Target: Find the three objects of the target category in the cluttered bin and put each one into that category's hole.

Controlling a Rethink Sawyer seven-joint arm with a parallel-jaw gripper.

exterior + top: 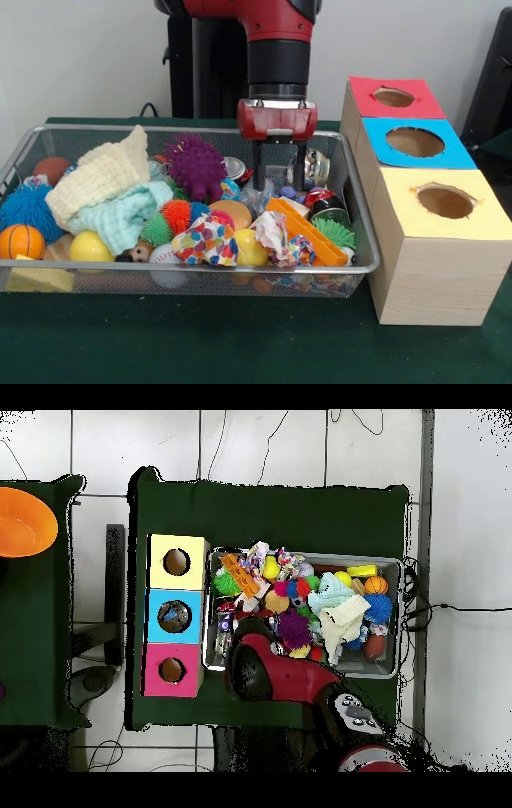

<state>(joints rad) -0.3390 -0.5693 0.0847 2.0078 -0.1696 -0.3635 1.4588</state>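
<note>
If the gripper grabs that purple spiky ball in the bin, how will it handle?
The purple spiky ball looks soft, so its spikes would probably squash under the gripper. It seems light. Being round and perched atop clutter, it may roll if nudged.

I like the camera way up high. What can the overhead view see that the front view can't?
Only the overhead view shows an orange bowl on another table and something dark inside the blue box's hole. Only the front view shows the gripper with fingers apart, low over the bin. Both show the purple spiky ball and the yellow box.
</note>
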